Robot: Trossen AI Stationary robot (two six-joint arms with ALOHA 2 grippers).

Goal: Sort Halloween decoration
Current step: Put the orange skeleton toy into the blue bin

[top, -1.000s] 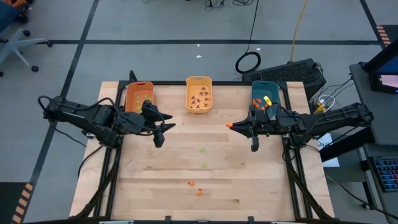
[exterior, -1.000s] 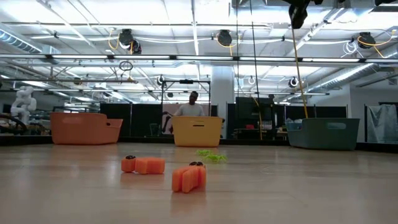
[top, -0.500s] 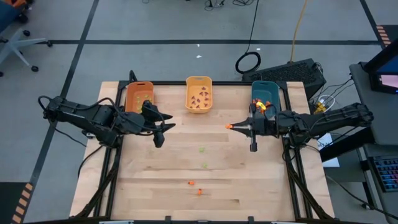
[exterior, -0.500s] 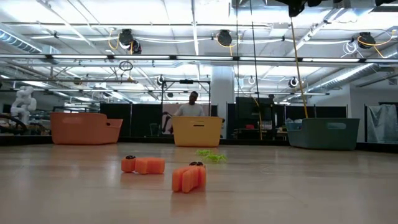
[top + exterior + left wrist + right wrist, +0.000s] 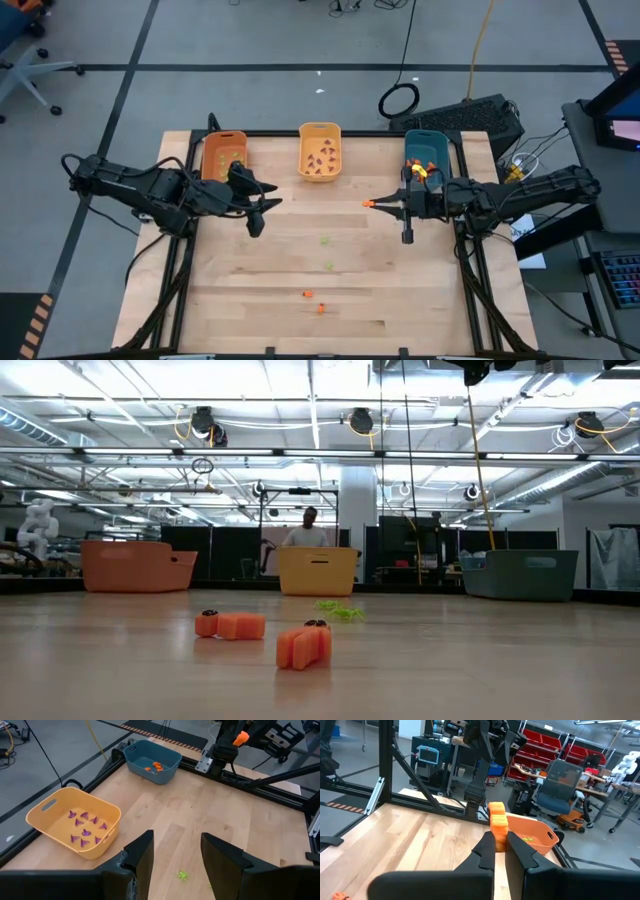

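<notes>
Trinkets across four views. High: we are seeing the right gripper [image 5: 372, 203] pinching an orange trinket [image 5: 368, 203] above mid-table; the left gripper [image 5: 262, 207] is hovering part-open, empty. Low: two orange pieces [image 5: 303, 646] are lying loose on the table [image 5: 500, 670]. Left wrist: purple ones are filling the yellow bin [image 5: 50, 815]. Right wrist: we are judging the trinket light, stiff, best nipped mid-body.

The green trinkets [image 5: 325, 240] on the table [image 5: 400, 300] are small but can be made out.

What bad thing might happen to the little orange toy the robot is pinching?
The right gripper pinches the orange trinket only by its lower end, above bare table, so it might slip out. It also isn't over the teal bin yet, so letting go now would likely miss.
</notes>
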